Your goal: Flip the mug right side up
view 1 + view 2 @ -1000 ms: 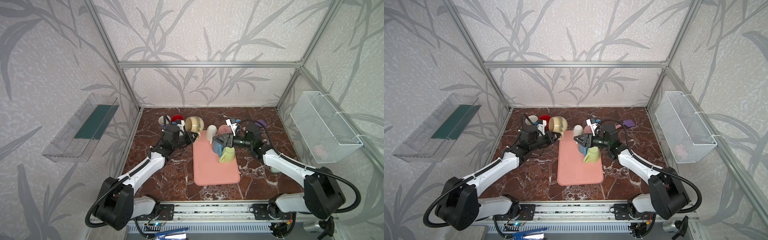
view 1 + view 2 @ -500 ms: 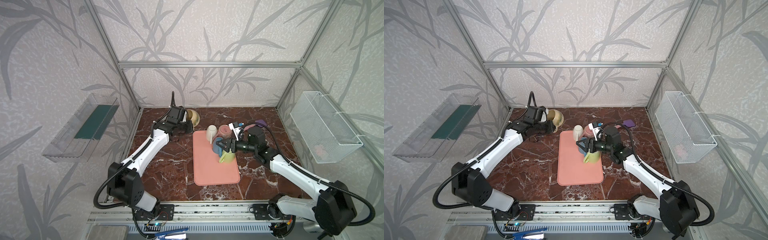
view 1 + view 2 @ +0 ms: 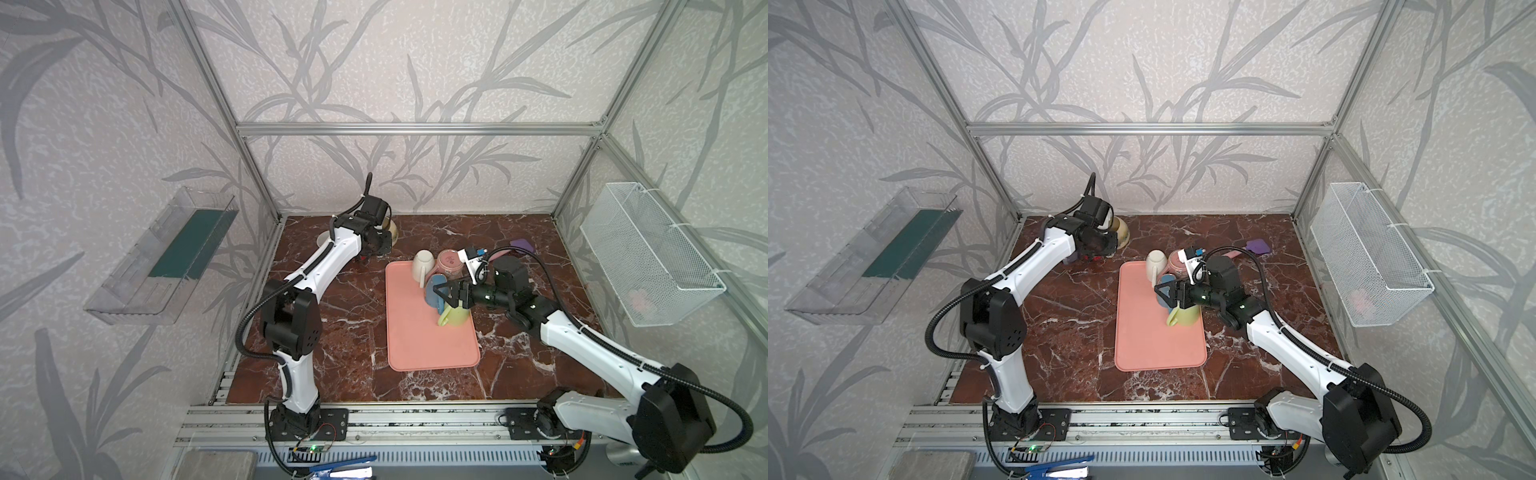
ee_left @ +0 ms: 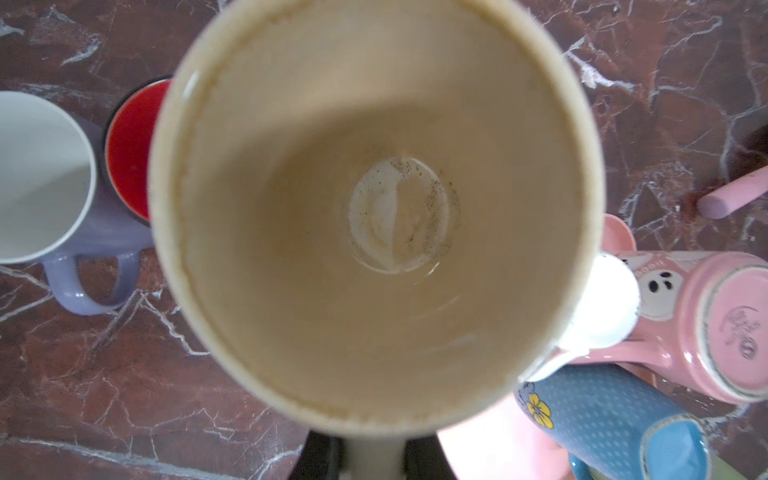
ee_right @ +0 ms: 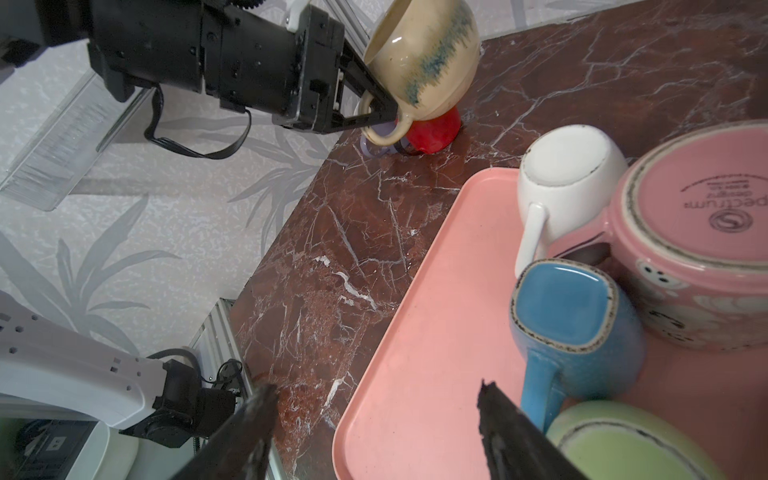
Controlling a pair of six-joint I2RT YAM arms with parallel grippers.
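Left claw clamped on handle of beige mug. Mug held up at back left of table, mouth tipped upward, just above red mug and lilac mug. Flip looks nearly done. Next: level it, pick bare marble beside those two, lower gently, let go. Right claw jaws apart, empty, over pink tray by bottom-up blue mug, likely next candidate.
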